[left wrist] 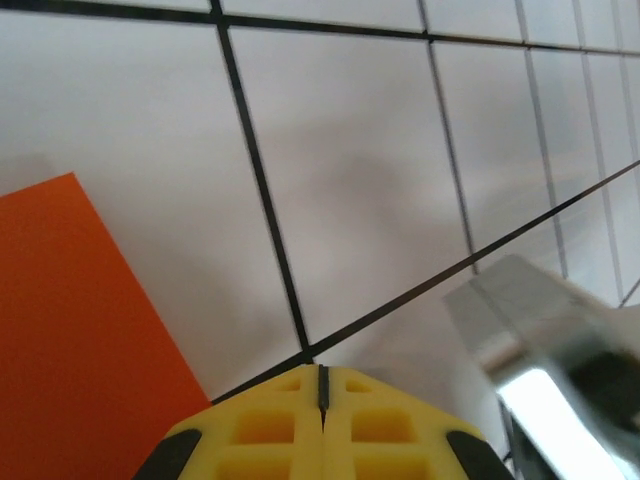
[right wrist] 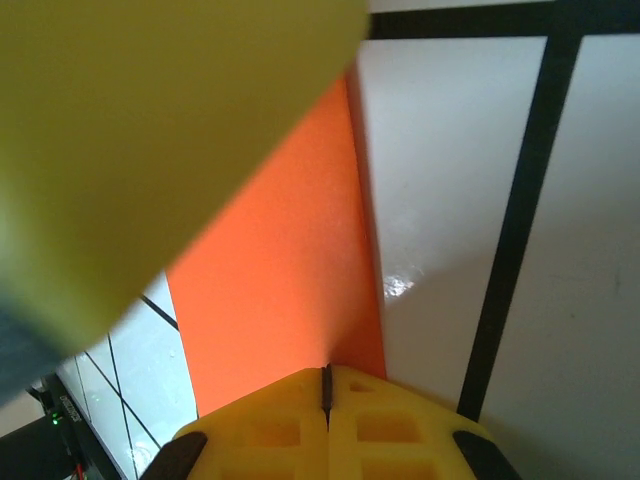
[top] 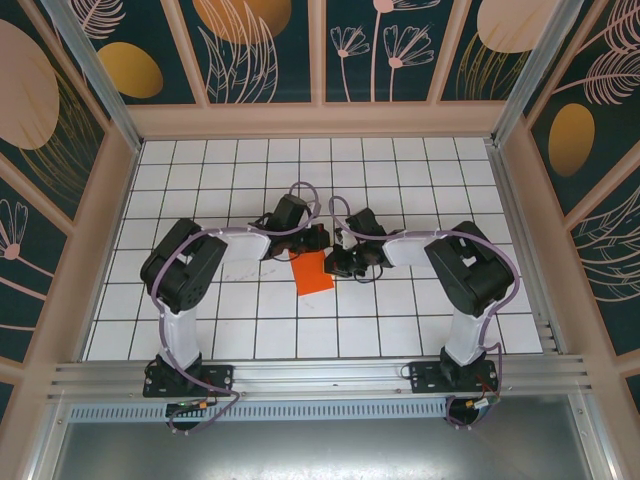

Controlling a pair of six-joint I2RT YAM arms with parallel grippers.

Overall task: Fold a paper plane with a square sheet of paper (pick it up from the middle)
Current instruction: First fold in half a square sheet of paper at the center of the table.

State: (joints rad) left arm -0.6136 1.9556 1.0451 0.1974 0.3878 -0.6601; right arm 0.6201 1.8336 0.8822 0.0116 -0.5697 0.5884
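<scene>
The orange-red sheet of paper (top: 313,272) lies flat on the white grid floor between the two arms and shows as a narrow rectangle about one tile wide. My left gripper (top: 319,241) hangs just beyond the paper's far end. Its yellow jaws are shut with nothing between them (left wrist: 322,372), and the paper (left wrist: 70,330) lies to their left. My right gripper (top: 333,263) is at the paper's right edge. Its jaws are shut too (right wrist: 325,372), with their tips over the paper (right wrist: 280,270) near its edge. No paper plane shape is to be seen.
Low beige walls ring the tiled floor (top: 400,330), and a metal rail (top: 320,375) runs across the front by the arm bases. A blurred yellow finger (right wrist: 150,130) of the left gripper looms close above the paper. A blurred metal part (left wrist: 540,345) stands right of the left jaws.
</scene>
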